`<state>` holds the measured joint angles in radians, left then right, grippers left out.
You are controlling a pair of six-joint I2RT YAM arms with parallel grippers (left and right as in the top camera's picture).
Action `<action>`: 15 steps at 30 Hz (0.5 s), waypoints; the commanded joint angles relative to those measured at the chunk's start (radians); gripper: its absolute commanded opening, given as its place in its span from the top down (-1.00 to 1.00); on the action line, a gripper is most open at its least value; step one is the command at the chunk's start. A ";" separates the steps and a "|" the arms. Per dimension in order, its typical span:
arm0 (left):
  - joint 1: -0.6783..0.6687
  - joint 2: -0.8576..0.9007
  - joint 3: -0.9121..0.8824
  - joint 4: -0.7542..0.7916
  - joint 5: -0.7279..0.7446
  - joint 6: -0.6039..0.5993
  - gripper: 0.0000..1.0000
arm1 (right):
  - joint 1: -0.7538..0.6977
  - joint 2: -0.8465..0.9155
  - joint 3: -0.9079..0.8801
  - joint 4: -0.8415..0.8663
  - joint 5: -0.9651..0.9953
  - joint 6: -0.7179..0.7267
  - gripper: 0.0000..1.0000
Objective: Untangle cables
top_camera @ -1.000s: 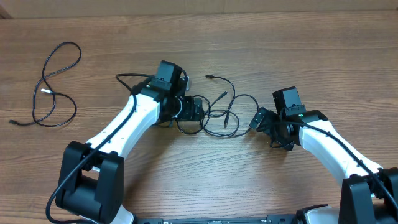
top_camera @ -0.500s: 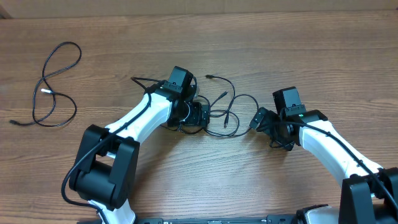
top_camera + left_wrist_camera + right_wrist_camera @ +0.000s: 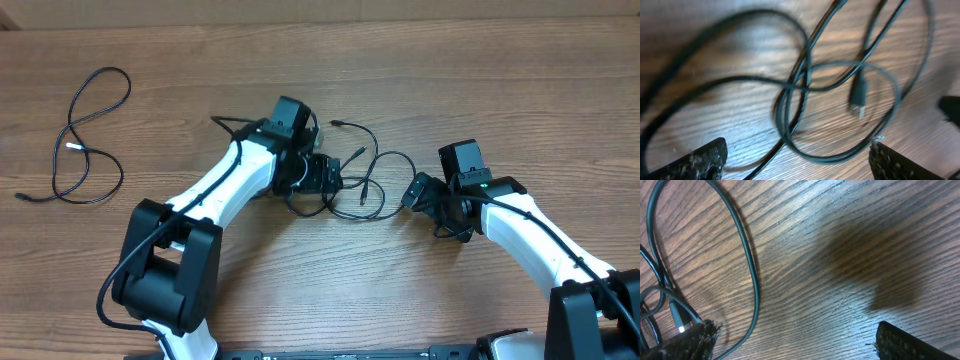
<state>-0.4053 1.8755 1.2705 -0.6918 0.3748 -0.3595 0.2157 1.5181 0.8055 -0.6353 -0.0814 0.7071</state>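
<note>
While the overhead view gives the full layout, only the wrist views show cord detail and jaw gaps.

Overhead: the tangle of cables [image 3: 362, 182] lies mid-table, between the two arms. A separate cable [image 3: 92, 135] lies in loose loops at the far left, well apart from the tangle. It carries a small white spot, too small to read. The left gripper [image 3: 335, 178] sits over the left part of the tangle. The right gripper [image 3: 413, 192] is just right of it, near the rightmost loop. A green light [image 3: 483, 183] shows on the right wrist. The jaw gaps are not clear from up here.

Left wrist (blurred): the left gripper [image 3: 797, 162] stands wide, its fingertips [image 3: 697, 160] in the two bottom corners, gripping nothing. Thin black cords cross on the wood table [image 3: 740, 115] ahead of it. A plug [image 3: 858, 97] with a silver tip lies inside one loop, which the overhead view shows only small.

Right wrist: the right gripper [image 3: 800, 342] is also wide, fingertips [image 3: 910, 340] far apart, holding nothing. One long loop [image 3: 751, 270] runs down the left of the view. The same plug [image 3: 679, 322] with a silver tip lies right by the left fingertip; whether they touch, cannot tell.
</note>
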 commanded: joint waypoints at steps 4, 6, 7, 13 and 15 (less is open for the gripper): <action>-0.002 -0.032 0.018 -0.012 0.011 0.023 -0.87 | -0.001 -0.001 -0.003 0.006 -0.002 0.007 -1.00; -0.016 -0.032 0.011 -0.011 0.010 0.023 -0.86 | -0.001 -0.001 -0.003 0.007 -0.002 0.007 -1.00; -0.023 -0.032 0.008 -0.010 0.010 0.023 -0.86 | -0.001 -0.001 -0.003 0.007 -0.002 0.007 -1.00; -0.065 -0.032 0.007 -0.008 -0.039 0.021 0.17 | -0.001 -0.001 -0.003 0.006 -0.003 0.007 -1.00; -0.072 -0.032 0.006 -0.007 -0.043 0.019 0.53 | -0.001 -0.001 -0.003 0.006 -0.003 0.007 -1.00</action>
<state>-0.4652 1.8668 1.2831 -0.7021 0.3580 -0.3527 0.2157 1.5181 0.8055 -0.6353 -0.0818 0.7063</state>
